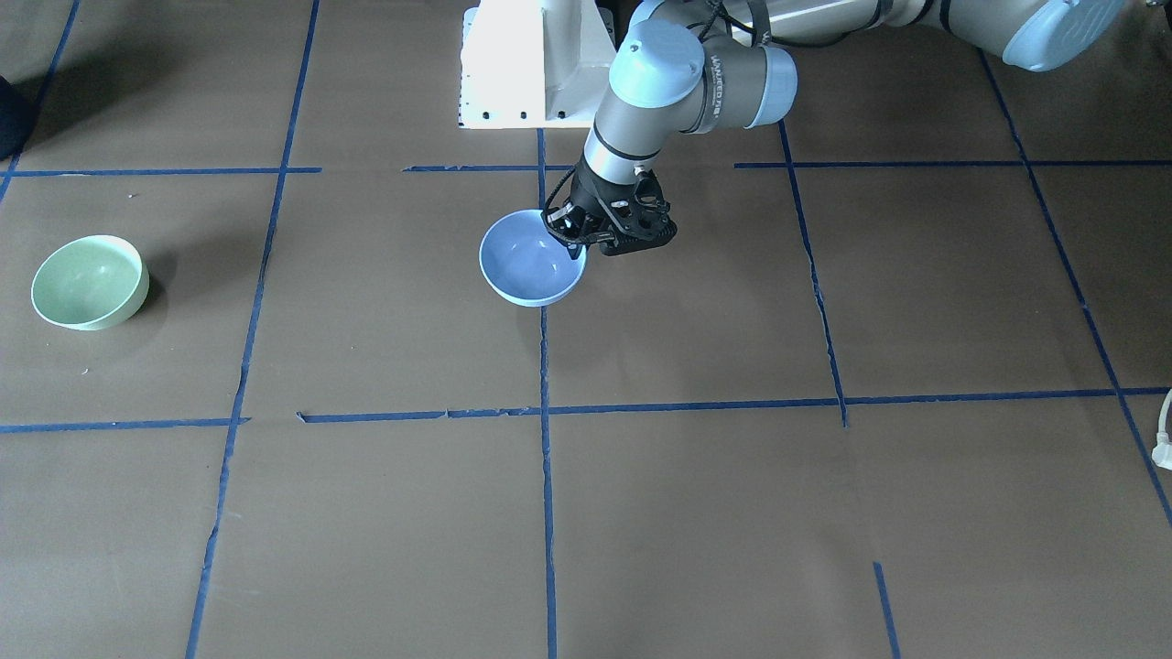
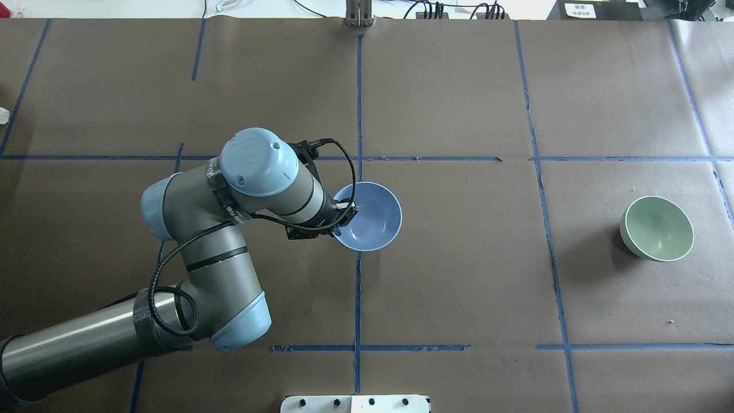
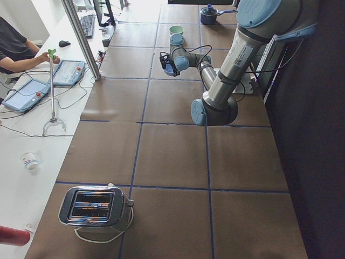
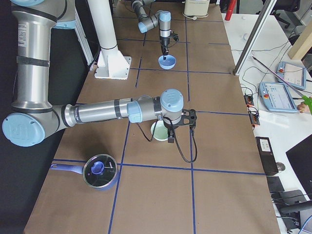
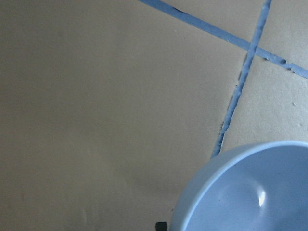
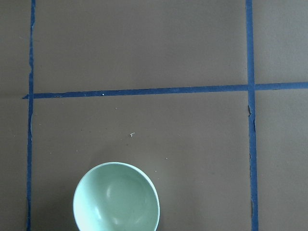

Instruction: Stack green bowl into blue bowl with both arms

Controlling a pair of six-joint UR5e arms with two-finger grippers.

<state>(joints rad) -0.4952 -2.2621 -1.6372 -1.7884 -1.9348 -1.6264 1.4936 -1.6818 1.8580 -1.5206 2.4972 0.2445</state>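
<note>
The blue bowl (image 1: 531, 261) is near the table's middle, on a blue tape line; it also shows in the overhead view (image 2: 373, 217) and the left wrist view (image 5: 250, 192). My left gripper (image 1: 572, 240) is shut on the rim of the blue bowl, on the side towards the robot's left. I cannot tell whether the bowl touches the table. The green bowl (image 1: 90, 282) stands upright and alone far to the robot's right (image 2: 656, 228) (image 6: 116, 198). My right gripper (image 4: 171, 137) shows only in the exterior right view, in line with the green bowl (image 4: 157, 130); it is open.
The white pedestal base (image 1: 536, 64) stands at the table's robot side. A blue pot with a glass lid (image 4: 100, 171) sits at the table's right end. A toaster (image 3: 94, 205) sits at the left end. Operators' desks run along the far side.
</note>
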